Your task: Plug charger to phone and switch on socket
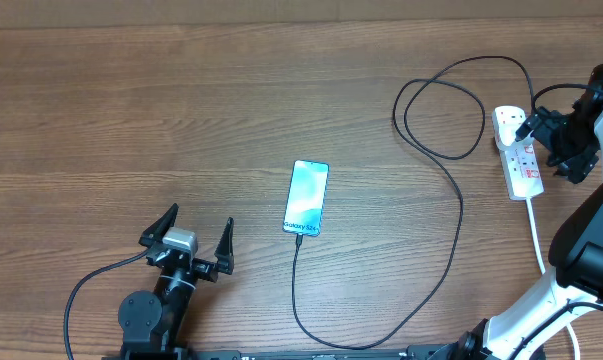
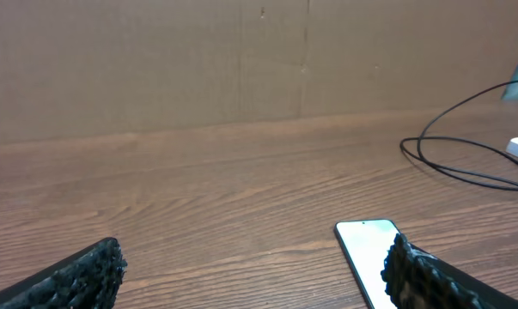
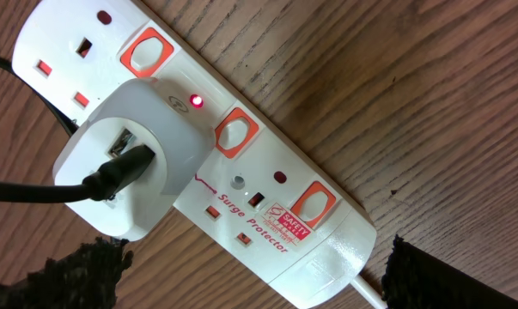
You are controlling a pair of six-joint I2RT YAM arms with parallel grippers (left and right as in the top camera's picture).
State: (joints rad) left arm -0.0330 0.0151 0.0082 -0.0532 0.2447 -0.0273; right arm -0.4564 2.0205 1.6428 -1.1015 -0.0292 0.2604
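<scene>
Wood-grain table (image 1: 131, 110) fills the overhead view, with a plain brown board standing behind it in the left wrist view. Near the middle lies the phone (image 1: 306, 197), face up with a lit pale blue screen, its long axis running almost top to bottom of the frame and leaning slightly right at the top. The charger (image 1: 451, 215), a thin black cable, meets the phone's lower short edge, sweeps down and right, then climbs in loose loops to the upper right; whether its tip is fully seated cannot be told. At the right edge sits the socket (image 1: 518, 150), a white power strip. The right gripper (image 3: 263, 270) hangs directly over it with jaws spread wide and holding nothing. In the right wrist view the strip runs diagonally from upper left to lower right, and the charger's white plug head (image 3: 134, 167) sits in an outlet at centre left. A small red light (image 3: 196, 102) glows just beside the plug head, between two orange-framed switches (image 3: 233, 133), so that outlet is probably already live. The left gripper (image 1: 201, 215) rests at lower left, jaws likewise wide apart and empty, with the phone to its right. The right arm is far nearer the switches, the left nearer the phone.
</scene>
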